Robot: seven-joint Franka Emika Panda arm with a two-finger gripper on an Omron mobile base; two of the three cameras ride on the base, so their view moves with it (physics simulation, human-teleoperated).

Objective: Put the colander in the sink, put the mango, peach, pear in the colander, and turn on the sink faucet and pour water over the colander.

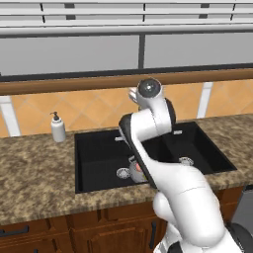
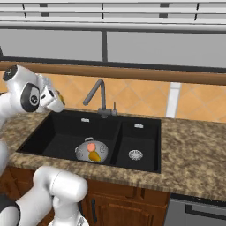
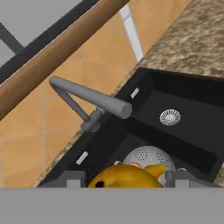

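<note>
The black double-basin sink point(image 2: 118, 129) holds the grey colander point(image 2: 83, 152) in its large left basin. Inside the colander lie the pinkish peach point(image 2: 91, 147) and the orange-yellow mango point(image 2: 94, 156). My gripper point(image 2: 58, 99) hovers above the left basin of the sink, shut on the pear point(image 3: 124, 177), which bulges between the finger tips in the hand view. Below the pear that view shows the colander point(image 3: 148, 156), the peach point(image 3: 136, 165) and the mango point(image 3: 155, 169). The dark grey faucet point(image 2: 100, 95) stands behind the basin divider, and no water runs from it.
A white soap pump bottle point(image 1: 58, 127) stands on the speckled granite counter point(image 1: 34, 173) left of the sink. The smaller right basin has a silver drain point(image 2: 135, 154). A wooden ledge point(image 2: 132, 73) runs along the tiled wall behind the faucet.
</note>
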